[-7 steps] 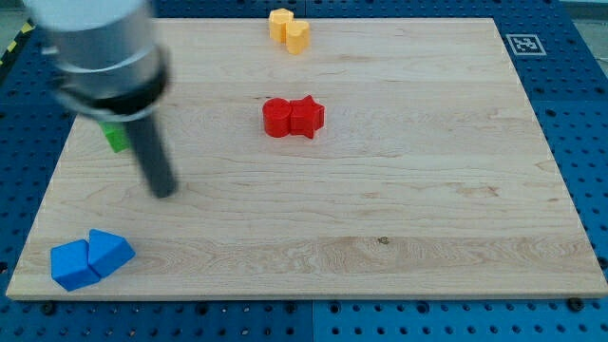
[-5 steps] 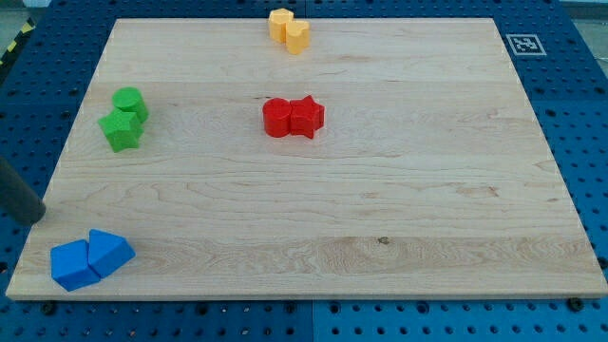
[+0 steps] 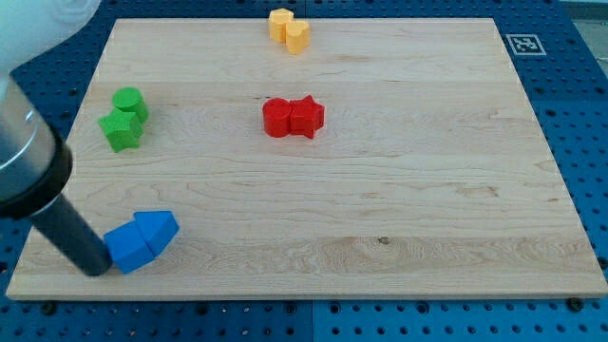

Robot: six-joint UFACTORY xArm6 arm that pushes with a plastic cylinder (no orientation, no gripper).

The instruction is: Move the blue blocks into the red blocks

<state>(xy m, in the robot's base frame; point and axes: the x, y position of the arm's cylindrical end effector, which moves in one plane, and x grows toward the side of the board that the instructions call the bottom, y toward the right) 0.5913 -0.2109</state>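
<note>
My tip [image 3: 98,269] sits near the view's bottom left corner of the wooden board [image 3: 399,218]. It is a plain dark rod with nothing to open or close, so it holds nothing; it only presses against the side of a block. The rod leans up and to the view's left, where the big grey arm body [image 3: 24,161] fills the edge of the picture.

Right beside my tip, on its right, are the two blue blocks. The blue block nearer to my tip [image 3: 127,250] touches it (or looks as if it does; no gap shows between them). The second blue block [image 3: 158,228] sits just up and to the right of the first one, and the two are pushed together. Their shapes are hard to make out.

The red blocks are well apart from the blue ones, up toward the middle of the board. A round red block [image 3: 276,117] touches a red star block [image 3: 307,116] on its right.

At the view's left sit a round green block [image 3: 127,101] and a green star block [image 3: 121,130], touching. At the view's top are two orange blocks [image 3: 289,28], side by side. A small black and white marker [image 3: 521,43] is at the board's top right corner.
</note>
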